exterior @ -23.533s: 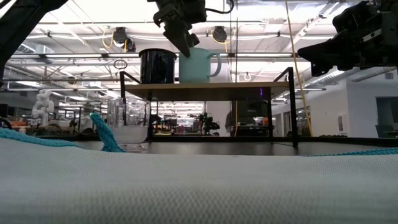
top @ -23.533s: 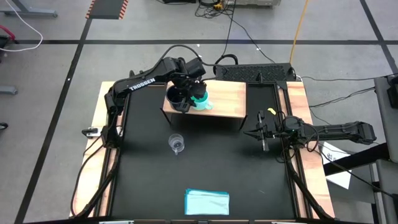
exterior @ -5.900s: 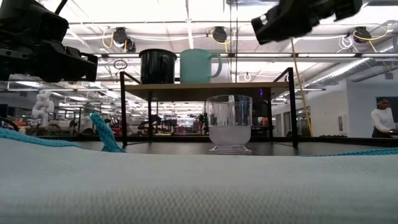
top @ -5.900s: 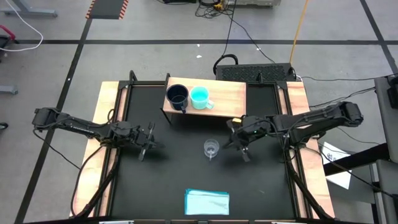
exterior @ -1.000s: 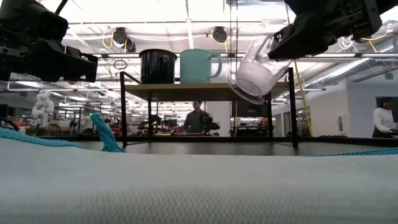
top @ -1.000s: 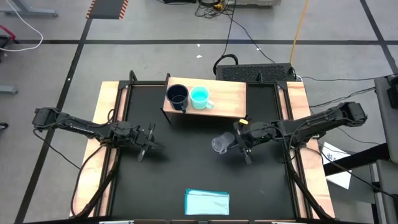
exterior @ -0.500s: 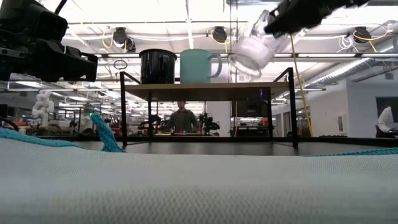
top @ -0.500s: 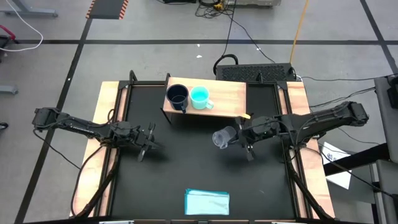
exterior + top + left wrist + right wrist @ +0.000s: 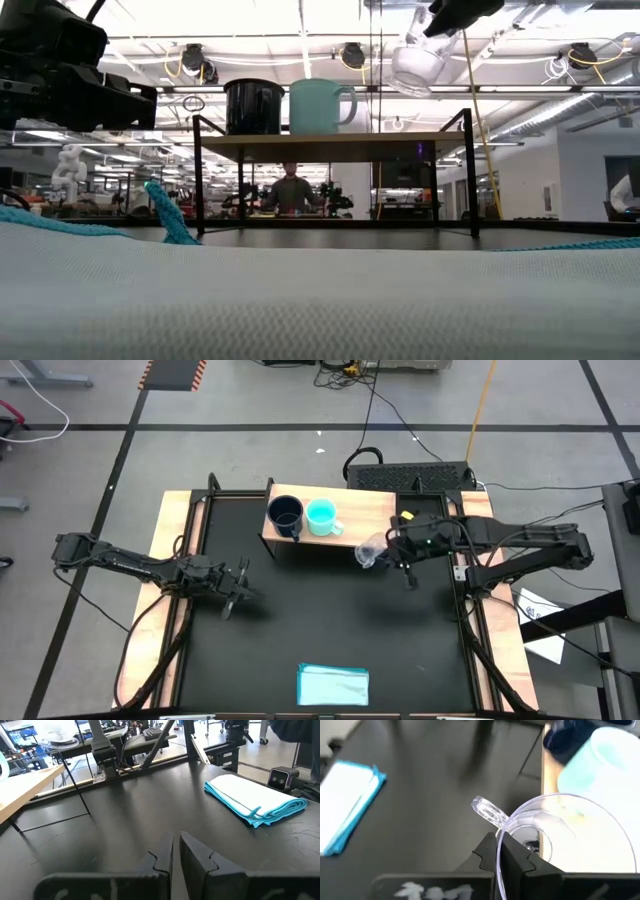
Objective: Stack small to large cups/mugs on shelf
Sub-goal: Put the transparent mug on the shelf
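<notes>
Two dark fingers of the right claw point(image 9: 499, 851) are pinching the rim of the small clear glass cup point(image 9: 368, 551), holding it tilted in the air above the shelf point(image 9: 375, 520), over its front edge toward the right end. In the low view the glass cup is hanging mouth-up at a slant, clear of the shelf top, with open wood beneath it. Further along the shelf, toward its left end, the medium turquoise mug point(image 9: 321, 516) is standing just beside the large dark navy mug point(image 9: 285, 514), both upright. The left claw point(image 9: 236, 576) is waiting near the counter's left edge with its fingers nearly together and nothing between them. A folded light blue cloth point(image 9: 332, 685) is lying by the counter's front edge. Because the grip is only on a thin, slick rim and the cup is leaning, it is likely to swivel or slip as it is righted; lowering it too close to the shelf's front edge could let it tip off onto the counter, and a drift leftward could knock the turquoise mug.
</notes>
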